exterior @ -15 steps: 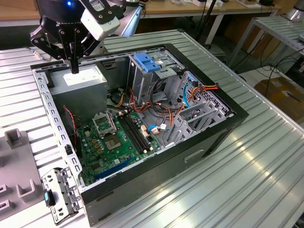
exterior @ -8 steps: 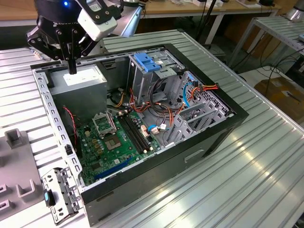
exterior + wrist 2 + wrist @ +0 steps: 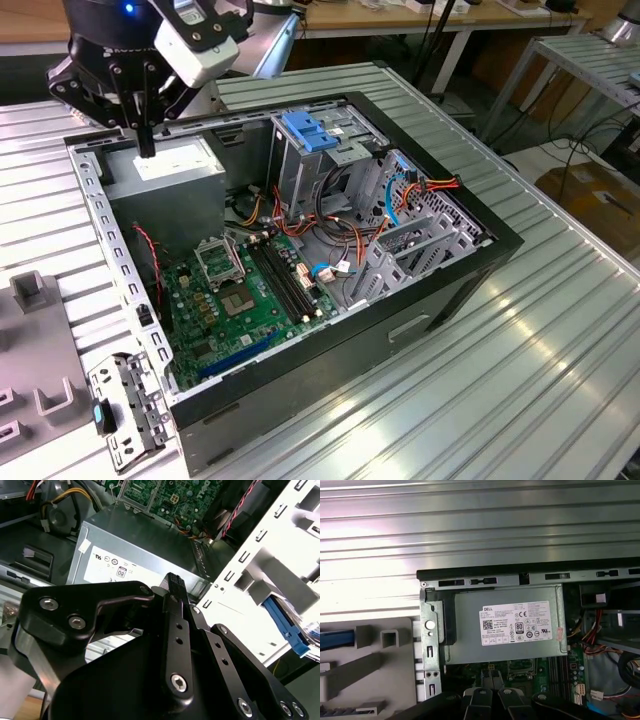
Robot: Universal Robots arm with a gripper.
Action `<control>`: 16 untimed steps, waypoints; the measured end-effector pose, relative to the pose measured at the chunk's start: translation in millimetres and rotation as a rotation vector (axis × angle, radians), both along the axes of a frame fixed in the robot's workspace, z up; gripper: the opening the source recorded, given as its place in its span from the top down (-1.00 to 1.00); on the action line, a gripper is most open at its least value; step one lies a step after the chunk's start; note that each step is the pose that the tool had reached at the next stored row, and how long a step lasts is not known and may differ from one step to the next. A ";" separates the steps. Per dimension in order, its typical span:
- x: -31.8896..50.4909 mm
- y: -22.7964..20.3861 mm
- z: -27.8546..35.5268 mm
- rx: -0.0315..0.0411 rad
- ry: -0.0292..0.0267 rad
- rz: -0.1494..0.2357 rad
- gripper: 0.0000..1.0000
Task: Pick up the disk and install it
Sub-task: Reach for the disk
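My gripper (image 3: 146, 148) hangs from the arm at the back of the exterior view's left, just above the grey power supply (image 3: 165, 172) inside the open computer case (image 3: 400, 330). Its black fingers (image 3: 175, 586) are pressed together with nothing between them. In the first wrist view the gripper (image 3: 489, 681) is over the motherboard edge, beside the labelled power supply (image 3: 510, 625). Of the disk, only a bright blue rail (image 3: 336, 640) shows, lying on a grey fixture outside the case. In the second wrist view the blue rail (image 3: 283, 624) lies beyond the case's bright metal wall.
A tall metal cage with a blue tab (image 3: 305, 130) stands mid-case. Orange, red and blue cables (image 3: 395, 195) lie beside it. The green motherboard (image 3: 240, 300) covers part of the case floor. A grey fixture (image 3: 30, 300) and a loose metal bracket (image 3: 125, 410) lie on the exterior view's left, on the ribbed table (image 3: 520, 380).
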State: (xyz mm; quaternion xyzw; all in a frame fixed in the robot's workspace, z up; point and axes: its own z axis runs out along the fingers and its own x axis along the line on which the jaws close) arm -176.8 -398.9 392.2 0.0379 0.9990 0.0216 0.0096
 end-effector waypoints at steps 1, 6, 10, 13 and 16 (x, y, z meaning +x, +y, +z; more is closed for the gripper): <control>-0.4 0.0 0.0 0.0000 0.0000 0.000 0.79; -3.4 0.0 -0.1 0.0000 0.0008 0.000 0.79; -5.8 0.0 -0.2 0.0000 0.0013 0.000 0.79; -7.5 0.0 -0.2 0.0000 0.0015 0.000 0.79; -9.6 0.0 -0.2 0.0000 0.0019 0.000 0.79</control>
